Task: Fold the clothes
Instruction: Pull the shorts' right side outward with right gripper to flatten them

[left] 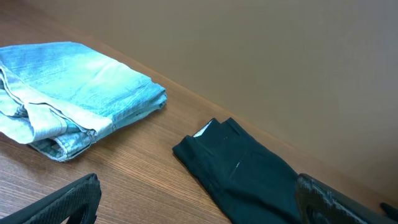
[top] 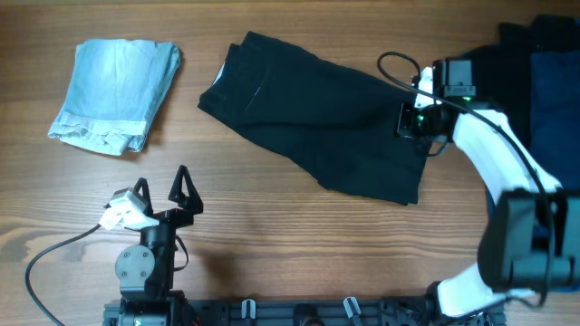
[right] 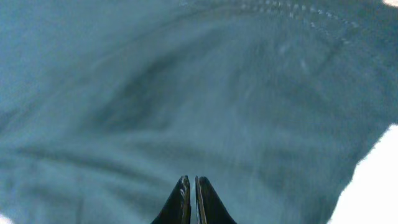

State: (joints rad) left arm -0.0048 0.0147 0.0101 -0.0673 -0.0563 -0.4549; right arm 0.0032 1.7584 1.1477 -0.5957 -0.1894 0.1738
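A black garment (top: 317,118) lies spread and rumpled across the middle of the table; its waistband end also shows in the left wrist view (left: 249,177). My right gripper (top: 412,122) is at the garment's right edge. In the right wrist view its fingers (right: 191,179) are pressed together with a thin sliver between them, and the cloth (right: 186,93) fills the frame, so it looks shut on the fabric. My left gripper (top: 161,192) is open and empty near the front left, clear of the clothes, with its fingers (left: 198,186) wide apart.
A folded light-blue denim piece (top: 116,91) lies at the back left and also shows in the left wrist view (left: 68,87). A pile of dark clothes (top: 544,63) sits at the back right edge. The left arm's base and cable are at the front.
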